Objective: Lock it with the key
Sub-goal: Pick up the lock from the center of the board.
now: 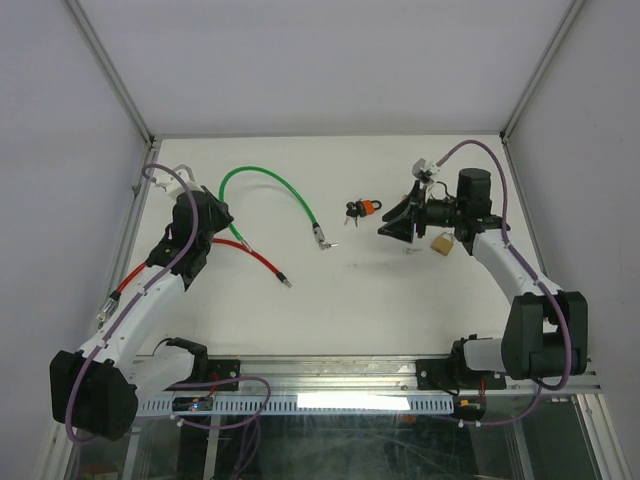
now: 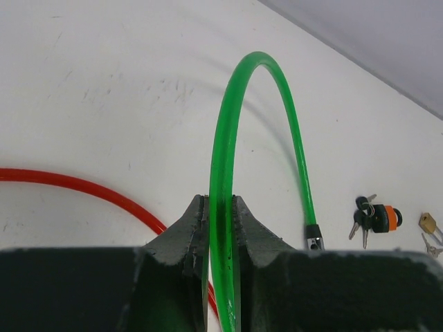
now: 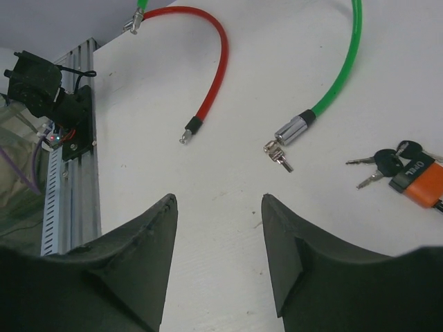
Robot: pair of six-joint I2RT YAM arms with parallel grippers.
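Closest to me, low in the top view, the two arms stand at the edge of the white table. A little further in lies the red cable. It is loose, and its small metal tip points at the middle.

Just past it, on the left of the view, the left gripper is pinched almost closed on the green cable. The cable bends up in a big hoop and comes down again near the middle of the table. Its shiny metal end rests there, plugged into nothing.

On the right side, the right gripper hangs about half open with nothing in it. A small brass padlock sits just beside it, a bit lower in the view.

Further back, in the middle, is the orange lock. It is a short, fat piece, black and orange, lying on its side. A bunch of black-headed keys is touching it. I cannot tell if one key is in the keyhole.

I think the job is only starting. The green cable is held, but its end is not in the lock, and no hand is on a key. Pushing the end in and turning the key are both left to do.
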